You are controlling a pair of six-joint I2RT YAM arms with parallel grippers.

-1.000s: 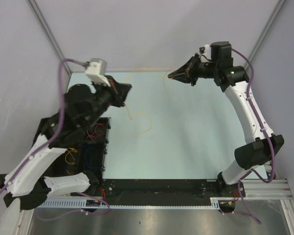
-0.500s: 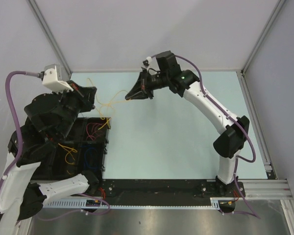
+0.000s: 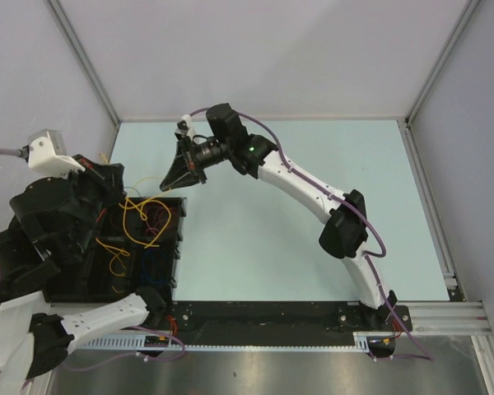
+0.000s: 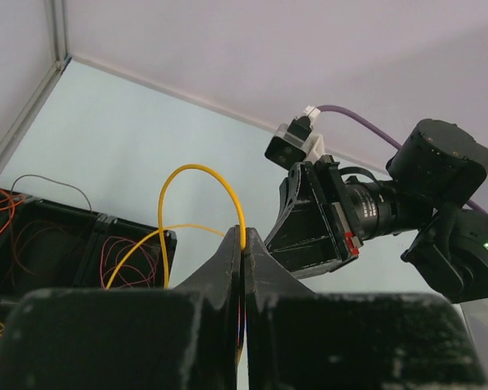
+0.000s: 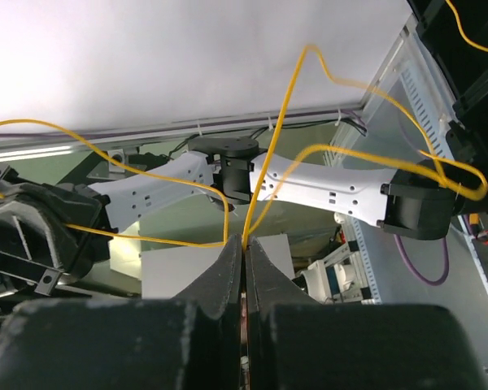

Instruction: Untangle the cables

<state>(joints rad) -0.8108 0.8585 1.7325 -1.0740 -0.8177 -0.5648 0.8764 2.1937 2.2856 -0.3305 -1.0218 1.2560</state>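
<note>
Table [image 3: 313, 206] first: pale green, filling the middle and right of the top view, with a black bin [image 3: 179, 247] at lower left, split into compartments. Right arm stretched across to the upper left, left arm folded over the bin. Right end effector [image 3: 166, 184] just beyond the bin's far edge; left end effector [image 3: 115, 175] near it, further left. Both clenched on the same yellow cable [image 4: 198, 167], each pinching a thin strand between closed fingers, plain in the wrist views. Between the two grips, plenty of slack: a tall arch in the left wrist view, wide loops in the right wrist view, and from above a loose bundle drooping over the bin's upper compartments, with red cables [image 3: 154, 216] and a blue cable [image 3: 152, 263] coiled there.

Step in hand, at a guess: bringing the yellow cable to the bin as a strand freed from the rest. To do it well, keep both grips firm and lower slowly, steering the sag into one compartment only. Avoid dragging loops across the red cables, for fear of snagging. Hold the two end effectors far enough apart to stop the slack twisting on itself. Release one end at a time, checking for a strand stuck to a finger.
</note>
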